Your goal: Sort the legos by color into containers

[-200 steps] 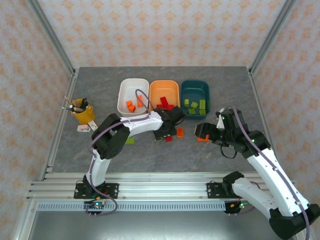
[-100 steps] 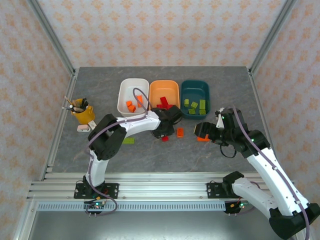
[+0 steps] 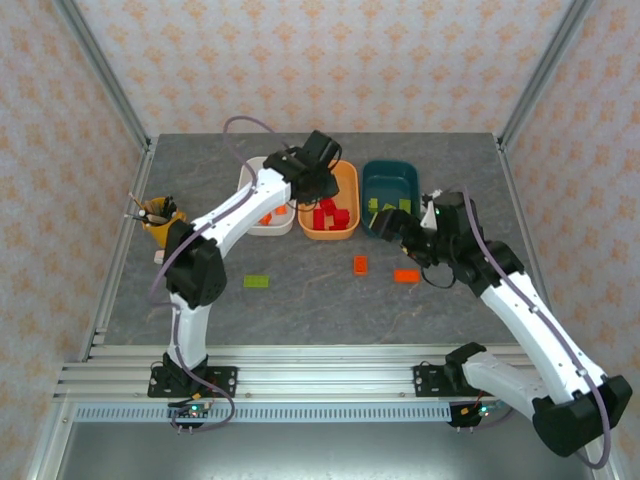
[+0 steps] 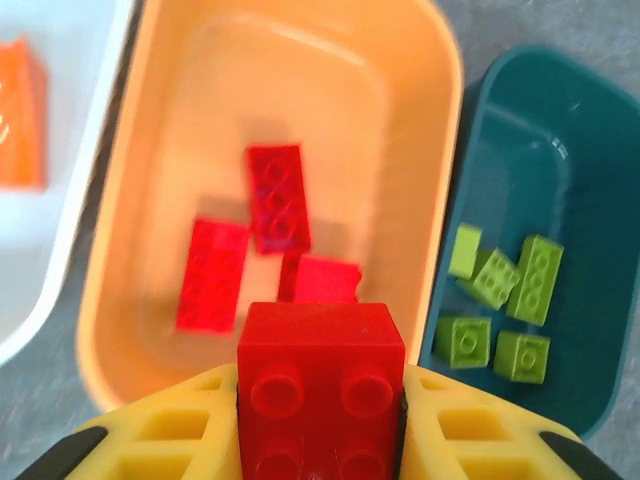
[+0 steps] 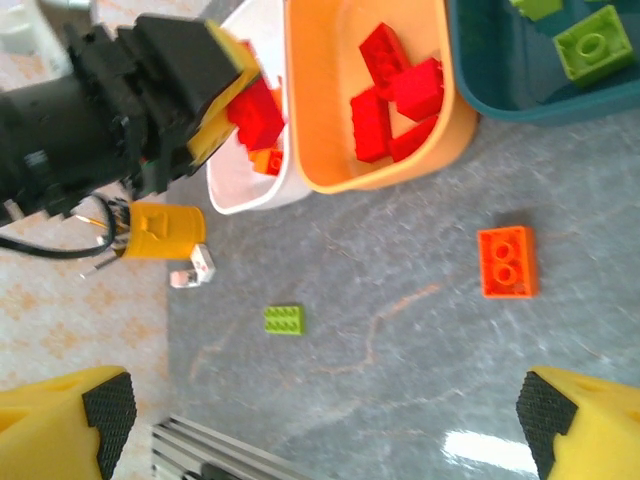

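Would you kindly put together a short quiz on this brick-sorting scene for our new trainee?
1. True or false: the left tool is shut on a red brick above the orange tub.
2. Which tub holds the green bricks? A white, B teal tub, C orange.
3. How many loose bricks lie on the table, outside the tubs?
Key: 1 true; 2 B; 3 three, two orange and one green.
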Motion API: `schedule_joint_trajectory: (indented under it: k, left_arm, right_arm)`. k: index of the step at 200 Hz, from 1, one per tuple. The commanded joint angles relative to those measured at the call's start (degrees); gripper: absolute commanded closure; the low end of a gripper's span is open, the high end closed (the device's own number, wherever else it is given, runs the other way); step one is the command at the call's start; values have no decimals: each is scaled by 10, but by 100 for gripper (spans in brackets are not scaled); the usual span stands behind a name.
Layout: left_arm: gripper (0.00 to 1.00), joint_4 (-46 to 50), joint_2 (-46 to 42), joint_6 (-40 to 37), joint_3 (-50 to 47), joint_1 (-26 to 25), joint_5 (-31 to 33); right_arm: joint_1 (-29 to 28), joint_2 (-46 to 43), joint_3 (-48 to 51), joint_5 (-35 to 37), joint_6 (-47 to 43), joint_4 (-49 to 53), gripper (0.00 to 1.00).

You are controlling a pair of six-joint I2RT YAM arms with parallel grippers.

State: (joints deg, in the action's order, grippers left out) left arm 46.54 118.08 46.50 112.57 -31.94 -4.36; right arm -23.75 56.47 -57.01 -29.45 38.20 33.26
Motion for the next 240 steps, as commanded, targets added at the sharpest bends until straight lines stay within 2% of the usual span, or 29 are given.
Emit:
schedule_joint_trajectory:
  k: [1, 47, 90, 102, 122, 130, 141, 192, 221, 240]
  left_arm:
    - [71, 14, 83, -48, 91, 10, -31]
    - [71, 51, 260, -51, 325, 32, -53]
    - [70, 39, 322, -30, 350, 51, -73]
    - [65, 28, 326, -28, 344, 54, -88]
    - [48, 26, 327, -35, 349, 54, -100]
    - [42, 30, 322, -37, 351, 54, -100]
    - [39, 34, 309, -38, 350, 54, -99]
    - [32, 45, 185, -34, 298, 49, -52]
    - [30, 68, 84, -45, 214, 31, -23]
    - [29, 68, 4, -53, 108, 15, -10]
  right_arm:
    - [-2, 22, -36, -11, 28, -51, 1]
    - [1, 31, -51, 14, 17, -26, 1]
    - [2, 12, -25, 26, 31, -21, 1]
    - [2, 10, -20, 27, 31, -21, 1]
    - [3, 12, -16, 29, 29, -18, 1]
    - [3, 14, -14, 28, 28, -18, 1]
    - [2, 16, -14, 27, 25, -16, 1]
    - [4, 19, -45, 60, -37, 53, 1]
    - [4, 31, -105, 89, -96, 127, 0]
    - [3, 36, -130, 83, -128, 161, 0]
